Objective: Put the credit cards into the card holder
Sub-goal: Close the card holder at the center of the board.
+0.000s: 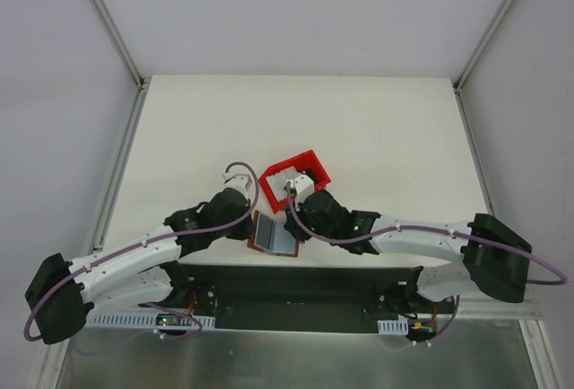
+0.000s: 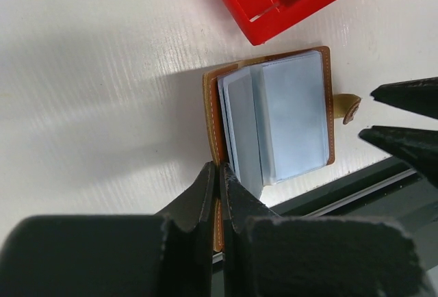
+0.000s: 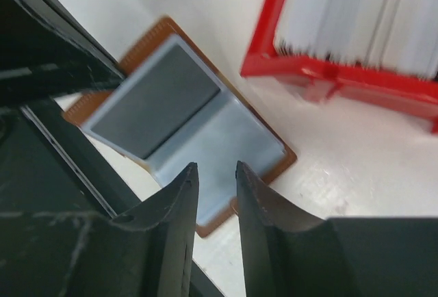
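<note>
**Figure.** Left claw (image 2: 219,172) clamped on the brown edge of the card holder (image 2: 274,119), which lies open on the desk (image 2: 102,71) just ahead of its tips. Right claw (image 3: 215,174), fingers slightly apart and empty, hangs just above the holder's pale sleeves. The credit cards (image 3: 356,16) stand in the red tray (image 3: 328,74) just beyond that claw. Judged stage: holder opened and steadied, with the tray's cards yet to be inserted. Whether any sleeve is filled cannot be told.

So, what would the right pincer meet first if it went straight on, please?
Probably the open card holder, its pale inside lying just past the tips of the right pincer; depth is unclear.
</note>
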